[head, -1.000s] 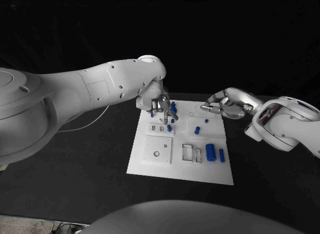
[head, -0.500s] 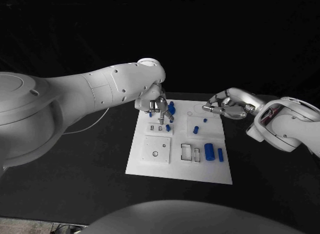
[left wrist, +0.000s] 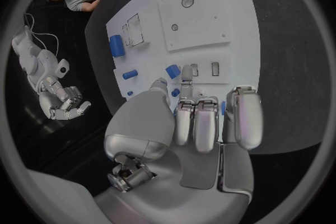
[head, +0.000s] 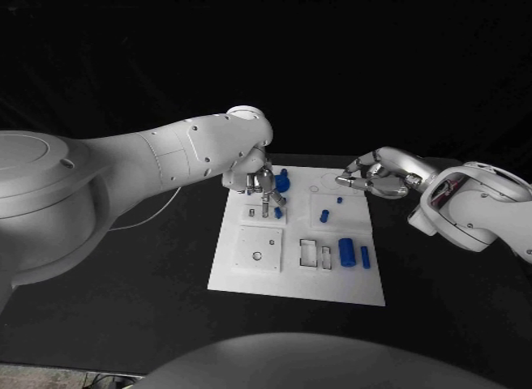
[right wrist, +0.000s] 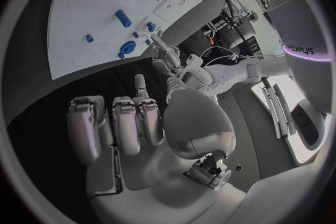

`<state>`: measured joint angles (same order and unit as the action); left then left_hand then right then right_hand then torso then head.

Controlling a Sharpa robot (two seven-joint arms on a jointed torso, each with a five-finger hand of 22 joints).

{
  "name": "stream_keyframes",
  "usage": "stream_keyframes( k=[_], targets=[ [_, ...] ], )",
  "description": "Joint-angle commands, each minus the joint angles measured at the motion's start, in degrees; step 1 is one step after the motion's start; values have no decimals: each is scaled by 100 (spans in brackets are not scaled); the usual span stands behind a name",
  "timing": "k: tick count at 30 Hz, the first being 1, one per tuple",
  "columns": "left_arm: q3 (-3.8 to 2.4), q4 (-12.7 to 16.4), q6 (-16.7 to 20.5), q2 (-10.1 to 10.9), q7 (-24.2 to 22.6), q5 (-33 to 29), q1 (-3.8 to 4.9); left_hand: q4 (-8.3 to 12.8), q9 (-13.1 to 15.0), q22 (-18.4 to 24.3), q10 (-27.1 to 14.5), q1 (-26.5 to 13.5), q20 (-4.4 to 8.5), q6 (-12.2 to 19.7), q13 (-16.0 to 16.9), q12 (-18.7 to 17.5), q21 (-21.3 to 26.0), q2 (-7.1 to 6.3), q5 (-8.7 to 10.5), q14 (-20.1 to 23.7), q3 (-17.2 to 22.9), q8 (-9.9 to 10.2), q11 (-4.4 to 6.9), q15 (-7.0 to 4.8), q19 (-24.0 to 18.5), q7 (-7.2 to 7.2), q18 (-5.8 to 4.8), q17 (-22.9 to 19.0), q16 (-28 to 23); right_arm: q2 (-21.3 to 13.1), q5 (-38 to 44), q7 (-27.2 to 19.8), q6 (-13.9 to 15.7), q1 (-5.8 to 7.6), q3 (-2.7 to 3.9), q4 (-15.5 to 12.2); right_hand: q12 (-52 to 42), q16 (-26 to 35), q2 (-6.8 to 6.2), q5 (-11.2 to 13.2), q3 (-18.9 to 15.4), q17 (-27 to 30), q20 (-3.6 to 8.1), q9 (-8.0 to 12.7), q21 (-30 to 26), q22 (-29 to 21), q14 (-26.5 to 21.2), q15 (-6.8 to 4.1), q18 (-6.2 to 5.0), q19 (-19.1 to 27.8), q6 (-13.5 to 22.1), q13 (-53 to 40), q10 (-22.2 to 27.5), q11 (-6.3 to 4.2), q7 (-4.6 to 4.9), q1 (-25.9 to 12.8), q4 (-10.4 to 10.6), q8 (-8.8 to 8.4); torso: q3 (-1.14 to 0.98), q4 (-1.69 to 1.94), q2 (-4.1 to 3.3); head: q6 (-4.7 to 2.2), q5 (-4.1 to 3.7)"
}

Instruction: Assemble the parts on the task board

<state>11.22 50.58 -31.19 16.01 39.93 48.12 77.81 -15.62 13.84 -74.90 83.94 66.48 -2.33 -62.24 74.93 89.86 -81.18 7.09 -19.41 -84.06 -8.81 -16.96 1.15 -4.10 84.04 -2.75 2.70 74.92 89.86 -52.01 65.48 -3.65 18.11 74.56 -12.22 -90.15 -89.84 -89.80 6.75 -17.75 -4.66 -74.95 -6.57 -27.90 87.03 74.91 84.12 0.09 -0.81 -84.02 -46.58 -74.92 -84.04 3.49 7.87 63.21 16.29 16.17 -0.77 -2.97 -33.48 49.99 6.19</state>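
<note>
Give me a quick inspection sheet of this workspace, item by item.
Surface: black table, dark all round the board.
Job's things: white rectangular task board with small blue parts; a large blue cylinder and a slim blue peg lie near its right edge.
Clutter: nothing seen.
Hands: left hand over the board's far left corner, whether it holds anything cannot be told; right hand at the far right corner, fingers curled, holding nothing.
Cables: thin pale cable under the left arm.
Surroundings: dark.

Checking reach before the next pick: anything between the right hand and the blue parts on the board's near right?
Nothing visible. The right hand hovers at the task board's far right edge; the large blue cylinder and thin blue peg lie exposed on bare white board.
</note>
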Motion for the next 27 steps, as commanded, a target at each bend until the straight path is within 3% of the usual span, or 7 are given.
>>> stream_keyframes(
  k=[1,14,27],
  targets=[
    [-5,-18,64,-43,992,21,-24,-4,7,-1236,606,73,41,-36,1507,14,41,-6,-36,-594,45,25,39,-42,204,-6,-64,1508,14,16,9,-50,-66,-13,-1,24,-16,-20,5,-28,-25,-1505,-21,-5,-39,1374,588,42,-22,-326,-37,-1508,-596,34,-8,68,-15,25,-3,7,7,1,-4],
    [-7,-86,247,-106,910,-92,-107,13,13,-1230,606,106,41,-33,1507,14,62,-19,-62,-594,73,60,36,-40,195,-11,-60,1508,14,39,9,-41,-109,-41,-1,83,-16,-20,0,-29,-24,-1505,-23,-16,-75,1359,588,44,-33,-297,-32,-1508,-596,36,-6,112,-22,32,-11,9,16,1,-48],
    [-10,-119,294,-165,892,-118,-126,20,17,-1230,606,125,40,-31,1507,14,64,-18,-74,-594,93,79,34,-39,194,-13,-60,1508,14,58,9,-29,-144,-57,-2,114,-16,-20,-3,4,-26,-1505,-26,-28,-116,1343,588,46,-45,-263,-29,-1508,-596,40,-2,147,-21,38,-6,8,15,1,-45]
  ],
)
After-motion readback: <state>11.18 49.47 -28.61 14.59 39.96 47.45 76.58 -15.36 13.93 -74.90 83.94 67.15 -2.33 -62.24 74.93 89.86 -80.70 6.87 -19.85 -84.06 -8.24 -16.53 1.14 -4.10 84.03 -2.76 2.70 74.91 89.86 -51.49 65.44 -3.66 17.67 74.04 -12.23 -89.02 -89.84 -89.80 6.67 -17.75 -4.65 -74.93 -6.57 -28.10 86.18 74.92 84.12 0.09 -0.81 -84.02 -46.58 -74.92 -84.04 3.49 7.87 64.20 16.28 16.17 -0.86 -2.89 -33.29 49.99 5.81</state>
